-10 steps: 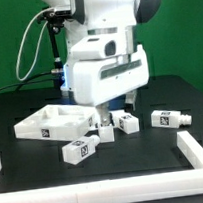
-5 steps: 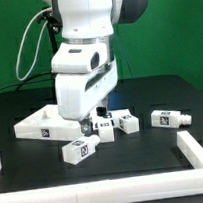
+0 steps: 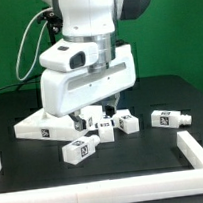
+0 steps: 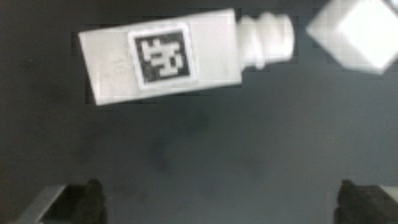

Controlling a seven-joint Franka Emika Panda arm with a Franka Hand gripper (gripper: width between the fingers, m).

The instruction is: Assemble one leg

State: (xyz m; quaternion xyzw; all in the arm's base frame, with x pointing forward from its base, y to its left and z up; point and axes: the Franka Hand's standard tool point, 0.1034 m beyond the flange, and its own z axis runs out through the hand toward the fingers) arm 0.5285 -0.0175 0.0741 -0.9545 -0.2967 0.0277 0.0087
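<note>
Black tabletop [image 3: 146,170] fills the scene, with a green wall behind it. Since half a second ago the arm's white wrist housing [image 3: 87,81] has turned. It was narrow over the panel [image 3: 36,124] and now shows a broad face that reaches past the panel's near corner toward the exterior view's right. The loose parts have not moved.

The leg [image 3: 105,130] [image 4: 169,58] lies flat just off that corner of the panel, under the gripper [image 3: 95,116] [image 4: 228,200]. It is a white oblong block with a black-and-white code tag [image 4: 160,55] on its upper face and a short ribbed white peg [image 4: 267,35] at one end. Its long axis lies level on the table, slanted against the line between the fingertips [image 4: 80,198]. The peg end points at another white part [image 4: 356,35] close by.

The fingers stand wide apart and hold nothing; the leg is outside the gap between them.
</note>
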